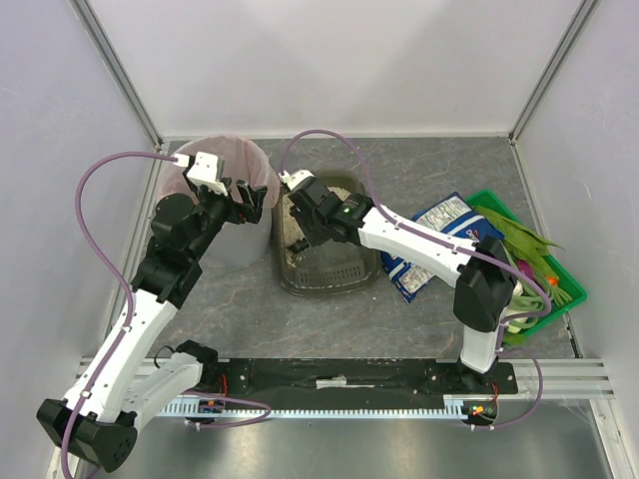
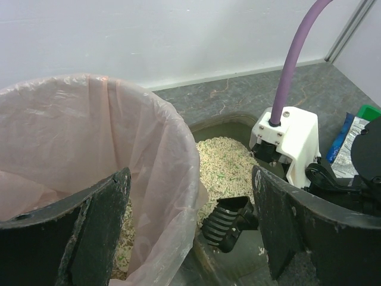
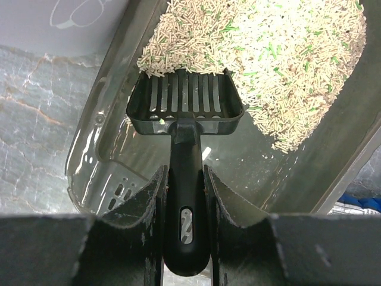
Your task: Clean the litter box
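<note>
The litter box (image 1: 327, 283) is a dark shallow tray in the middle of the table, with pale granules (image 3: 286, 53) heaped at its far end. My right gripper (image 3: 185, 179) is shut on the handle of a black slotted scoop (image 3: 186, 98). The scoop's head rests low in the box at the edge of the granules, with almost nothing in it. My left gripper (image 2: 190, 226) hangs open over the right rim of the pink-lined bin (image 2: 89, 131). One finger is on the bin side and the other on the litter box side. It holds nothing.
The bin (image 1: 225, 165) stands directly left of the litter box, with some granules at its bottom. A blue-and-white bag (image 1: 439, 239) lies to the right of the box. Beyond it is a green crate (image 1: 544, 274) of vegetables. Walls close in the back and sides.
</note>
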`<state>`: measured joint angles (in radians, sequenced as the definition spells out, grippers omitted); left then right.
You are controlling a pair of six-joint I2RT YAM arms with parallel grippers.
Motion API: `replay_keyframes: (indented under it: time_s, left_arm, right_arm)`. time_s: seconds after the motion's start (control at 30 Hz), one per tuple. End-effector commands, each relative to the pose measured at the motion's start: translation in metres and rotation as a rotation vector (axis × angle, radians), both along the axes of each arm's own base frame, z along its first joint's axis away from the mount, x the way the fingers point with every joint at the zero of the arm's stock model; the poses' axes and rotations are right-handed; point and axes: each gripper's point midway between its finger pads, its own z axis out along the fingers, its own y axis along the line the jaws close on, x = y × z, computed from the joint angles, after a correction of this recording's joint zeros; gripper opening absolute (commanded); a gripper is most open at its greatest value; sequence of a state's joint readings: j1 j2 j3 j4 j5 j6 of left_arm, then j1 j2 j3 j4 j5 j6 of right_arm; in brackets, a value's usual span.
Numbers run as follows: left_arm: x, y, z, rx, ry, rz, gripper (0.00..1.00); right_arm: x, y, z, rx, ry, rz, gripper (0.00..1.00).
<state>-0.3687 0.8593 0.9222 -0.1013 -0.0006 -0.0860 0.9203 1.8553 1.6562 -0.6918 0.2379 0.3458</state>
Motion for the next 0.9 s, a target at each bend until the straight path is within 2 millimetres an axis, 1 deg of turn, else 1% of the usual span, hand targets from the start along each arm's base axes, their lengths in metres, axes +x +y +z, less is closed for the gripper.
replay_keyframes:
  time_s: [0.0,0.17,0.23,0.27,0.5,0.53,0.6,0.7,0.77,0.83,0.87]
  left_arm:
    - [0.004,0.004,0.010,0.017,-0.055,0.022,0.88]
    - [0.005,0.004,0.009,0.019,-0.055,0.024,0.88]
    - [0.004,0.004,0.009,0.018,-0.057,0.019,0.88]
    - [0.004,0.003,0.011,0.015,-0.063,0.015,0.88]
    - [0.003,0.002,0.011,0.016,-0.065,0.009,0.88]
    - [0.003,0.002,0.012,0.015,-0.068,0.007,0.88]
    - [0.003,0.002,0.011,0.018,-0.064,0.007,0.88]
    - [0.003,0.002,0.010,0.018,-0.064,0.007,0.88]
    - [0.003,0.002,0.010,0.020,-0.063,0.009,0.88]
    - [0.003,0.002,0.010,0.020,-0.065,0.009,0.88]
    - [0.003,0.002,0.011,0.020,-0.067,0.007,0.88]
  right_arm:
    - [0.013,0.007,-0.031,0.000,-0.016,-0.065,0.00]
    - [0.023,0.005,-0.047,-0.021,-0.043,-0.111,0.00]
    - [0.028,0.007,-0.046,-0.003,-0.067,-0.134,0.00]
    - [0.029,0.004,-0.049,-0.003,-0.067,-0.144,0.00]
    - [0.047,0.009,-0.050,0.055,-0.099,-0.182,0.00]
    - [0.049,0.009,-0.055,0.054,-0.098,-0.186,0.00]
    - [0.054,0.009,-0.058,0.062,-0.100,-0.196,0.00]
    - [0.063,0.008,-0.069,0.056,-0.105,-0.217,0.00]
    - [0.068,0.007,-0.071,0.060,-0.116,-0.230,0.00]
    - [0.070,0.007,-0.078,0.051,-0.118,-0.230,0.00]
    - [0.072,0.010,-0.076,0.065,-0.131,-0.232,0.00]
